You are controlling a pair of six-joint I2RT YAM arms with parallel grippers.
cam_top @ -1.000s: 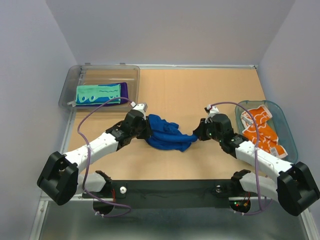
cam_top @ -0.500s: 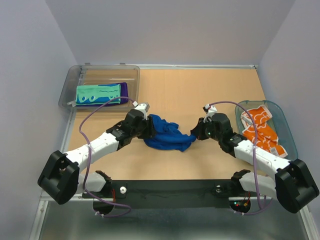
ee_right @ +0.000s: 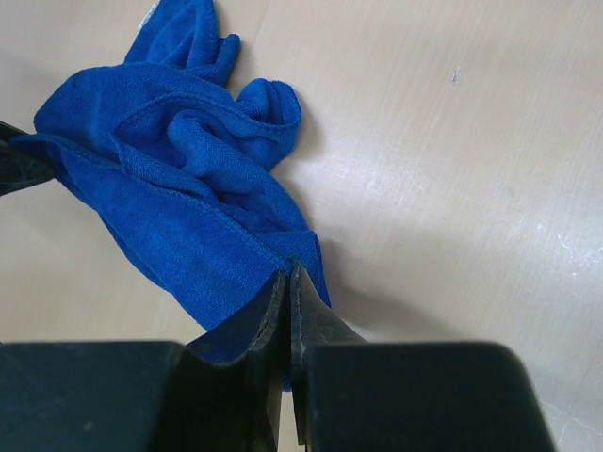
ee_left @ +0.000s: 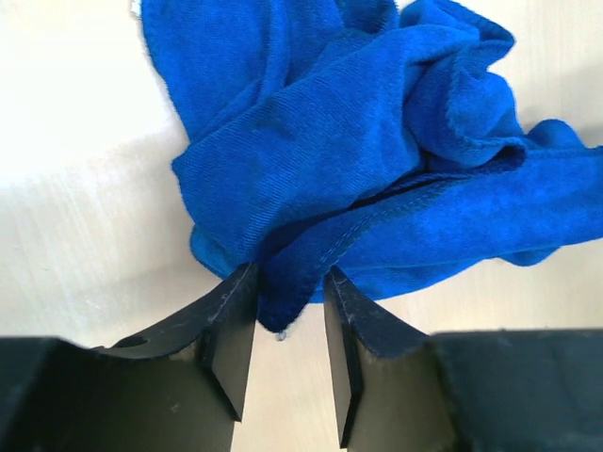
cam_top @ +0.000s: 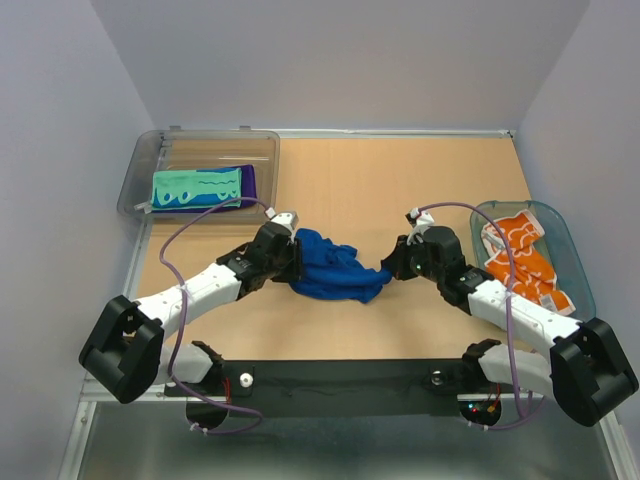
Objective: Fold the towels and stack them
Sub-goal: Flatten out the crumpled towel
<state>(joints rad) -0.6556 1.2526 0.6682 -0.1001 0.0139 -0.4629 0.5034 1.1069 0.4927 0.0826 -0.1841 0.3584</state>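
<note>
A crumpled royal blue towel (cam_top: 335,268) lies mid-table between my two arms. My left gripper (cam_top: 294,256) sits at its left end; in the left wrist view the jaws (ee_left: 290,282) stand open, with a hanging corner of the blue towel (ee_left: 358,160) between them, touching the left finger only. My right gripper (cam_top: 396,268) is at the towel's right end, shut (ee_right: 287,273) on an edge of the blue towel (ee_right: 179,188). A folded mint green towel (cam_top: 195,187) lies on a purple towel (cam_top: 249,182) in the bin. The white and orange towel (cam_top: 520,255) lies rumpled in the basket.
The clear grey bin (cam_top: 140,170) stands at the back left. The teal oval basket (cam_top: 578,270) stands at the right edge, just beyond my right arm. Grey walls close in the table on three sides.
My left gripper's jaws have opened on the blue towel's corner and the arm has drawn back slightly. The towel's left end has settled lower. The right gripper keeps its grip.
</note>
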